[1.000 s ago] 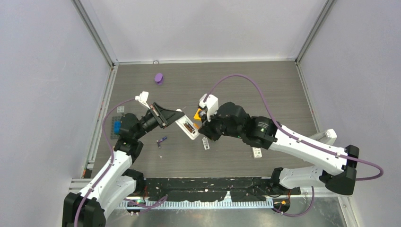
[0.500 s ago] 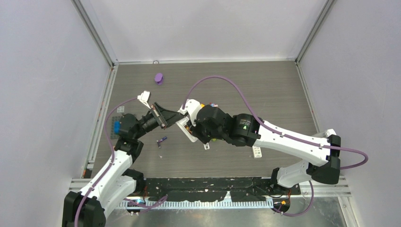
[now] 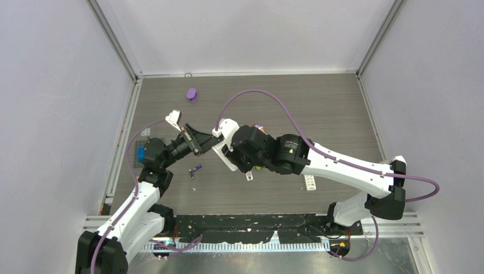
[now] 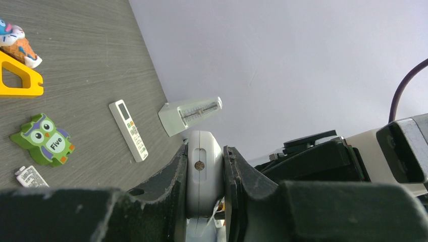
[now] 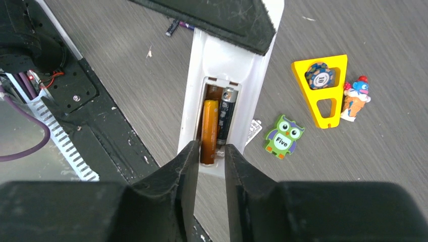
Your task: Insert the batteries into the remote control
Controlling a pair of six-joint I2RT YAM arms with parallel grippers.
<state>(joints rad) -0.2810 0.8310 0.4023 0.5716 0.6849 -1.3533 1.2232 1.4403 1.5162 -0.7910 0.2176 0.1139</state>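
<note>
The left claw clamps a white remote above the tabletop's middle, and its open compartment holds two batteries: an orange battery and a dark battery. The right claw stands slightly parted astride the orange one's end, gripping nothing. A third, the purple battery, lies nearer the tabletop's left edge.

Grey wood-grain table, purple battery lying toward its left side, small purple object near the far edge, slim white remote, green owl block, yellow triangular frame ringing a poker chip, ice-cream figurine just beside it.
</note>
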